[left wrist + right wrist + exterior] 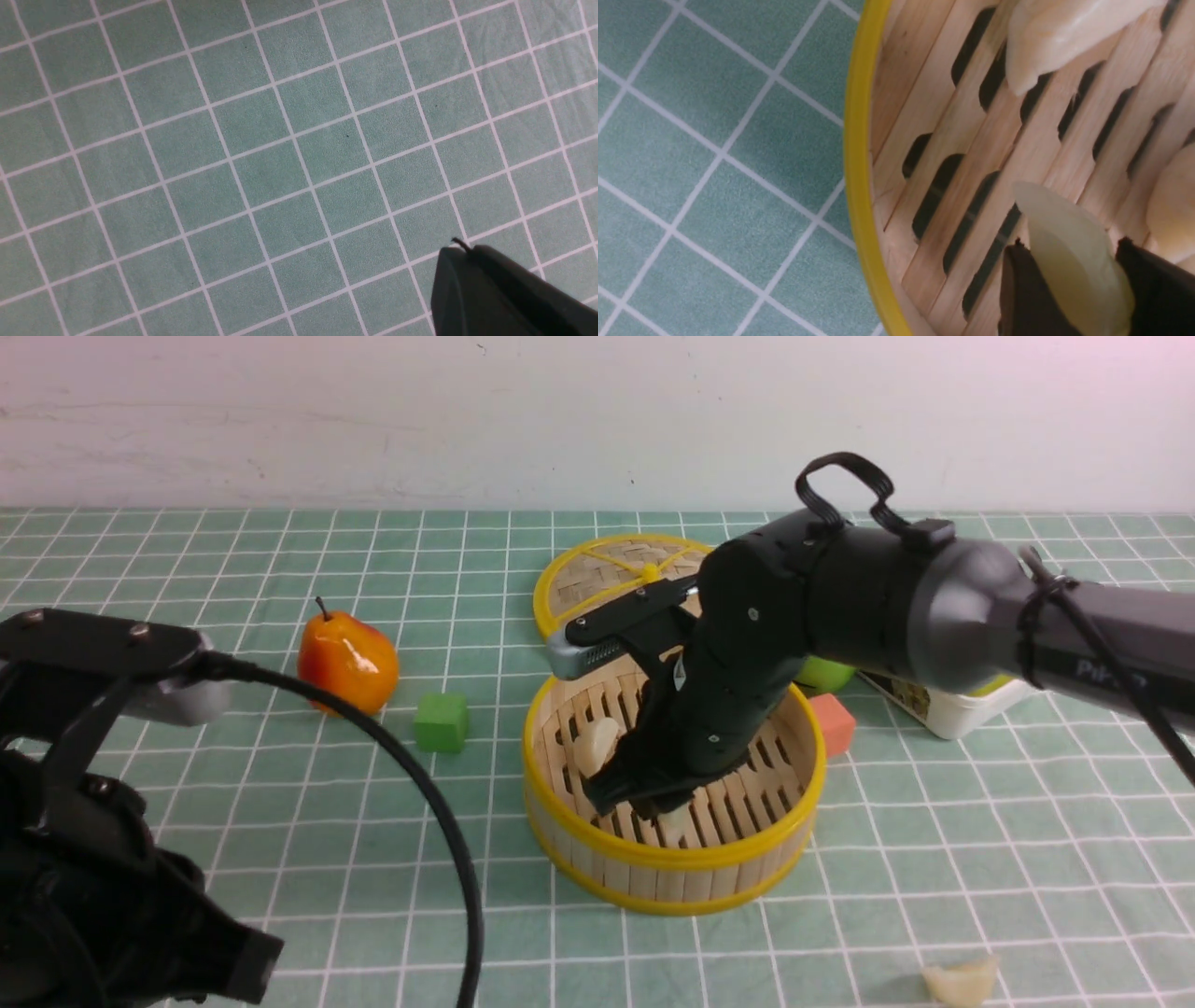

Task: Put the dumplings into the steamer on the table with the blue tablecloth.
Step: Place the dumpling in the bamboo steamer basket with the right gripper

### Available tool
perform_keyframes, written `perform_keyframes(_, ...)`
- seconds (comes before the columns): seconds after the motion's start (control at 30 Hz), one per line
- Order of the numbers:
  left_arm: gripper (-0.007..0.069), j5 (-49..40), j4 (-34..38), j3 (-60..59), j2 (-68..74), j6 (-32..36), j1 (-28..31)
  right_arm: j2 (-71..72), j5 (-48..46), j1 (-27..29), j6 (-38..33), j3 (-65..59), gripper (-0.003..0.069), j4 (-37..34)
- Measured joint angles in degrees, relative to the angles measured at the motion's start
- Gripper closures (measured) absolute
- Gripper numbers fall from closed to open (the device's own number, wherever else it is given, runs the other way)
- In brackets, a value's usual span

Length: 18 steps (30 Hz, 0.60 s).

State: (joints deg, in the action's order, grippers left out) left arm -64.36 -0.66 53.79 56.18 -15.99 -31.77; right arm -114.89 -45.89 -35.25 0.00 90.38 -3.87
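Pale wall (280, 411), teal gridded tablecloth (280, 569), yellow-rimmed steamer (672, 863) centred, pear (347, 661) left.

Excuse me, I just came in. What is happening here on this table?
The right gripper is down inside the round bamboo-slat steamer with yellow rims, holding a pale cream toy dumpling between its fingertips. On the slats lie two more dumplings. A fourth dumpling waits outside on the teal checked tablecloth, on the robot's right. The left gripper is shut and hangs over bare cloth.
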Motion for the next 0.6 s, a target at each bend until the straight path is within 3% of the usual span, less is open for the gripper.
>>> perform_keyframes(0.07, 0.0638, 0.1, 0.0, -0.7, -1.6, 0.0, 0.0, -0.1, 0.3, 0.0, 1.1, 0.0, 0.0373, 0.0)
perform_keyframes(0.17, 0.0638, 0.9, 0.1, -2.3, -4.6, 0.0, 0.0, -0.1, 0.4, 0.0, 2.0, 0.1, 0.0269, 0.1)
perform_keyframes(0.3, 0.0638, 2.2, 0.1, -3.5, -8.1, -0.4, 0.0, 0.6, -7.4, 0.0, 2.2, 3.0, 0.0144, 0.3)
perform_keyframes(0.43, 0.0638, 2.5, 0.2, -3.6, -9.2, -0.4, 0.0, 4.8, -14.0, 0.0, 0.5, 1.8, 0.0131, 1.0)
perform_keyframes(0.6, 0.0636, 2.4, 0.7, -3.6, -9.4, -0.4, 0.0, 16.5, -15.5, 0.0, -0.5, -10.9, 0.0163, 3.9)
